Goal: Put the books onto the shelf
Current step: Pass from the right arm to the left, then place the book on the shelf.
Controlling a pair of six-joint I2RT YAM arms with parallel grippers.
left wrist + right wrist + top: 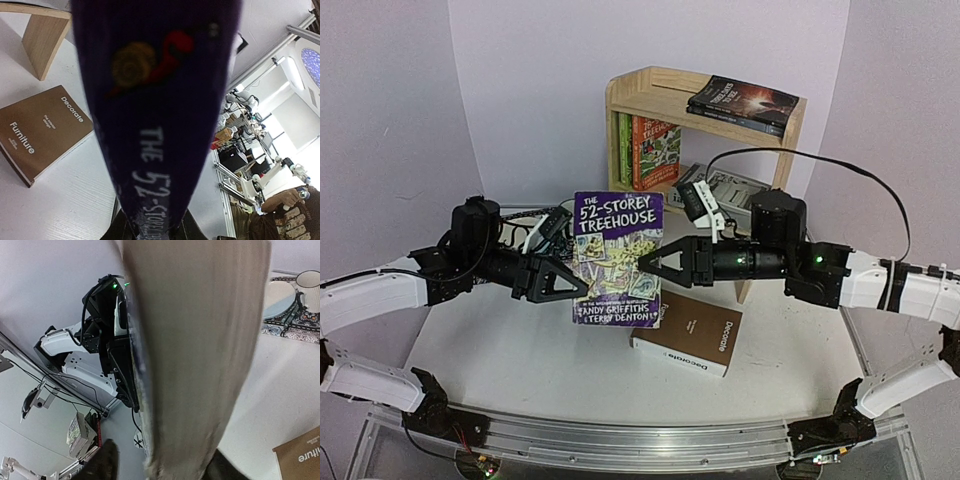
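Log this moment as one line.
left gripper: shut on Treehouse book | right gripper: open at page edge | Decorate: flat on table

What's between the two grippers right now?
The purple 52-Storey Treehouse book, upright between left gripper and right gripper, seen in the top view.

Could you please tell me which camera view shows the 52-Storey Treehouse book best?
The top external view is best: the 52-Storey Treehouse book stands upright facing that camera, with its whole front cover and title readable. The left wrist view shows only its dark spine, very close and blurred. The right wrist view shows only its pale page edge.
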